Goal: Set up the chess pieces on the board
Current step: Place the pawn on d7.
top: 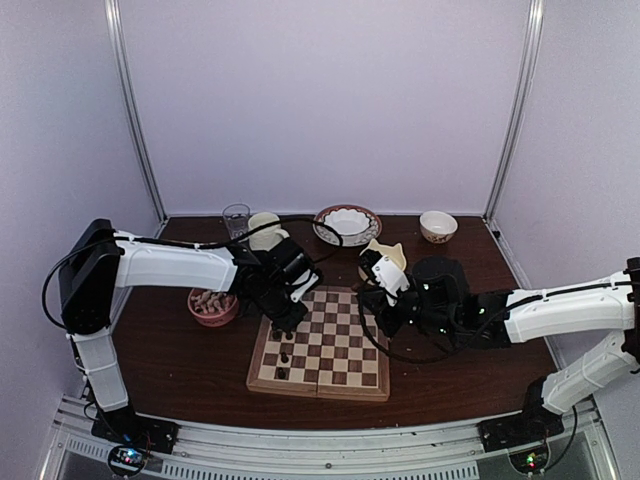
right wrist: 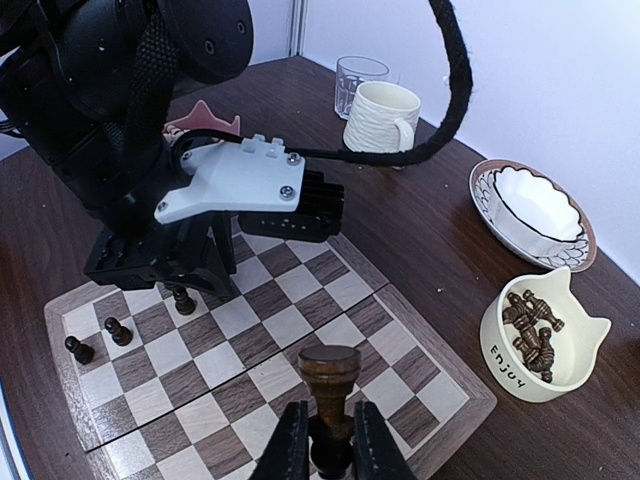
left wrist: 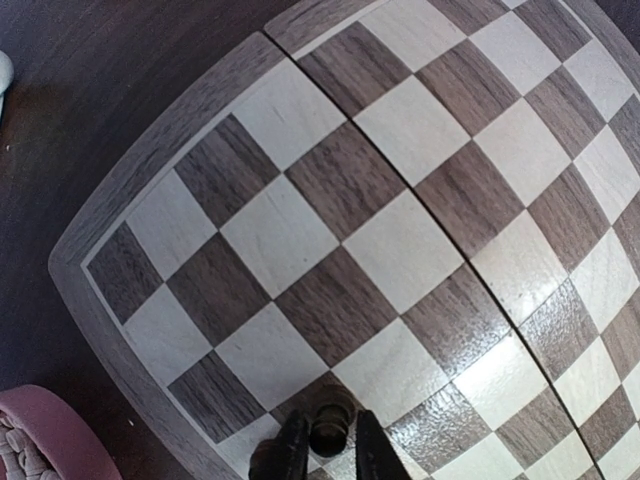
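The board (top: 330,352) lies in the middle of the table. My left gripper (left wrist: 330,447) stands over its left edge squares. A dark chess piece (left wrist: 331,426) stands upright on a dark square between its fingertips. A thin gap shows beside the piece, so the jaws are slightly open. Two more dark pieces (right wrist: 118,330) stand in the same edge row. My right gripper (right wrist: 330,438) is shut on a dark brown chess piece (right wrist: 330,372). It holds that piece above the board's right half (right wrist: 300,325), the piece's wide flat end pointing away from the jaws.
A cream cat-shaped bowl (right wrist: 497,352) with several dark pieces sits behind the right side of the board. A pink bowl (top: 212,305) of pale pieces sits to its left. A glass (top: 236,218), a cream mug (top: 265,228), a plate with a white bowl (top: 347,222) and a small bowl (top: 438,226) line the back.
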You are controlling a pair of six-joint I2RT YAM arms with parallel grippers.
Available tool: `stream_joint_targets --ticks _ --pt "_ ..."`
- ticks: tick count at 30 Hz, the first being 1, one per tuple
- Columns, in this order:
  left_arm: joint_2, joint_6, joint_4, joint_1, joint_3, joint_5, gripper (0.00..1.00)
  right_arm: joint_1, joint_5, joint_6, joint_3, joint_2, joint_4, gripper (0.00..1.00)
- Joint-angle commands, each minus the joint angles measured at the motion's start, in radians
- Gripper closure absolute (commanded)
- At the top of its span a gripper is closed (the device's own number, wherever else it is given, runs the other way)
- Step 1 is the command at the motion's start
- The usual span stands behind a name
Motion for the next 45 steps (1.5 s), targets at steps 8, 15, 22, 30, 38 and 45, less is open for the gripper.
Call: stream_joint_targets --ticks 8,15,22,30,38,45 --pt "0.003 -0.004 -0.002 -0.009 0.037 -0.005 0.84 -0.002 0.005 0.006 0.000 -0.002 0.017 1.00" --pt "0.002 0.000 -0.002 -0.010 0.044 -0.006 0.71 -0.002 0.002 0.006 0.002 0.000 0.016 1.00" --pt "-0.003 0.017 -0.081 -0.010 0.102 -0.013 0.71 -0.002 0.000 0.006 0.002 -0.003 0.016 1.00" --pt "-0.007 0.052 -0.216 -0.008 0.197 0.002 0.65 -0.001 0.004 0.005 0.001 -0.010 0.015 1.00" --pt "0.076 0.089 -0.401 -0.007 0.358 0.037 0.62 -0.002 0.017 0.005 -0.017 -0.051 0.019 1.00" --pt "0.190 0.108 -0.501 -0.004 0.488 0.036 0.62 -0.002 0.069 0.012 -0.078 -0.136 0.070 0.99"
